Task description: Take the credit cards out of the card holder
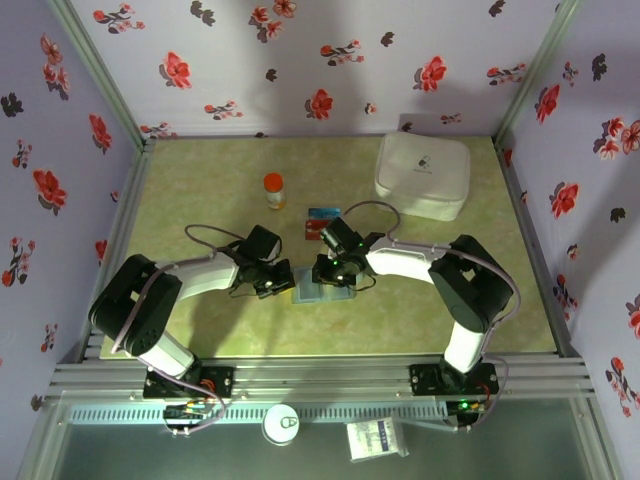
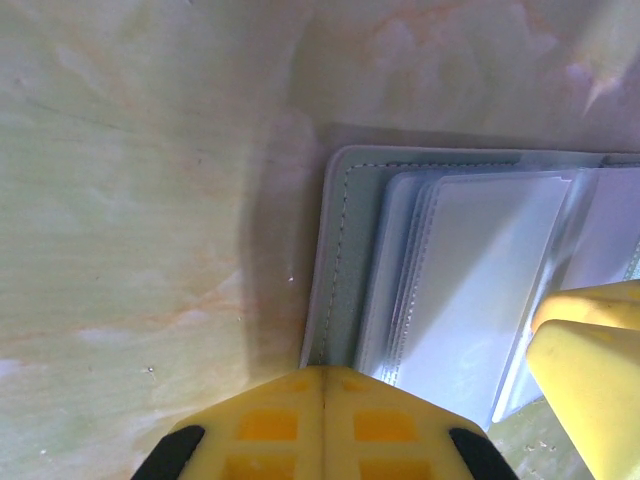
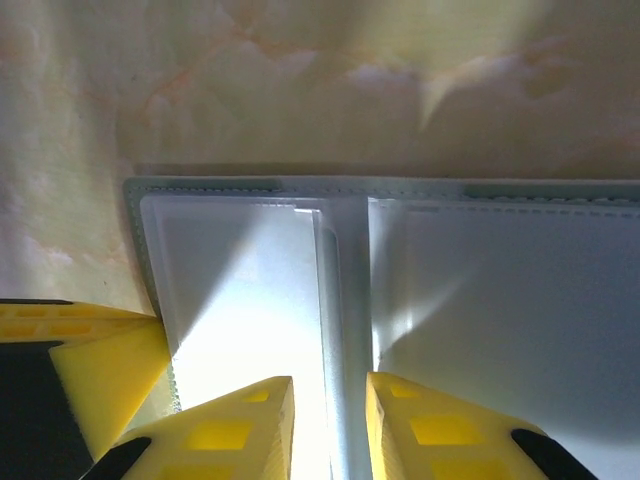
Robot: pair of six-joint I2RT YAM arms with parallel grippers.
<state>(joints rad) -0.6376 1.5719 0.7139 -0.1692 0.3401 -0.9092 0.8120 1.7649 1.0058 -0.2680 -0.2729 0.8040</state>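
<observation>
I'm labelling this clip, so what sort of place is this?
Probably a robot test booth, not a home: left arm and right arm bolted to a metal frame, tabletop boxed in by flowered panels.

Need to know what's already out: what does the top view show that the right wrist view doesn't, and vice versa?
Top only: cards lying on the table beyond the holder, a bottle and a white case. Right wrist only: clear sleeves with no coloured card visible, and the right end effector open astride the centre fold. Both: the open holder, with the left end effector at its edge.
</observation>
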